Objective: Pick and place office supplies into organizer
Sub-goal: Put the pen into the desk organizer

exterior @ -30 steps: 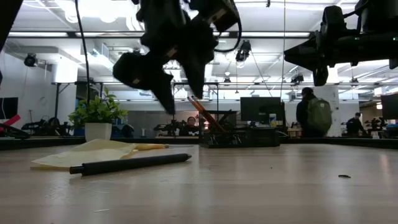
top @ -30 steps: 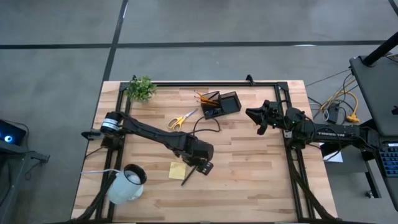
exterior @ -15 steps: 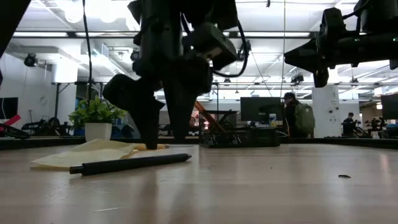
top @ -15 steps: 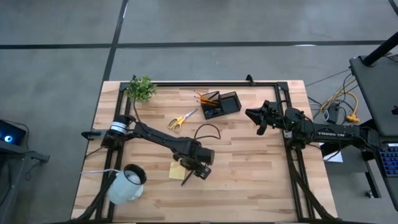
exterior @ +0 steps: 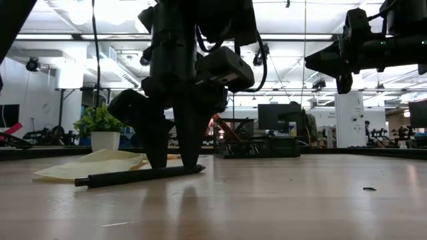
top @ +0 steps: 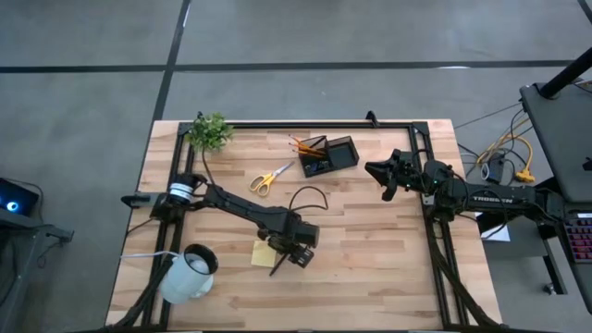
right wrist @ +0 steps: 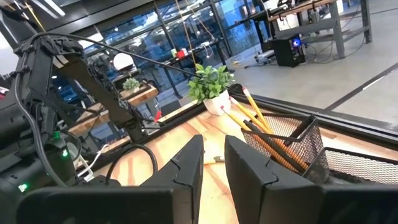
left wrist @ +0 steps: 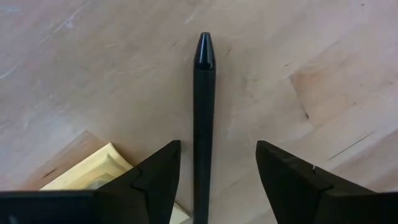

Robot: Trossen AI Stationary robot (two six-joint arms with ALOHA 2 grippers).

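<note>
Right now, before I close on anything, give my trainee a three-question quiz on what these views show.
1. True or false: the left pincer is open, one finger on each side of the slim black pen lying on the table.
2. Which item lies right beside that pen? A) square yellow sticky-note pad B) yellow-handled scissors C) small green potted plant
3. Fill in: the orange pencils stand in the ____.

Key:
1. True.
2. A.
3. The black mesh desk organizer; the right pincer waits raised nearby, close to its right end.
</note>
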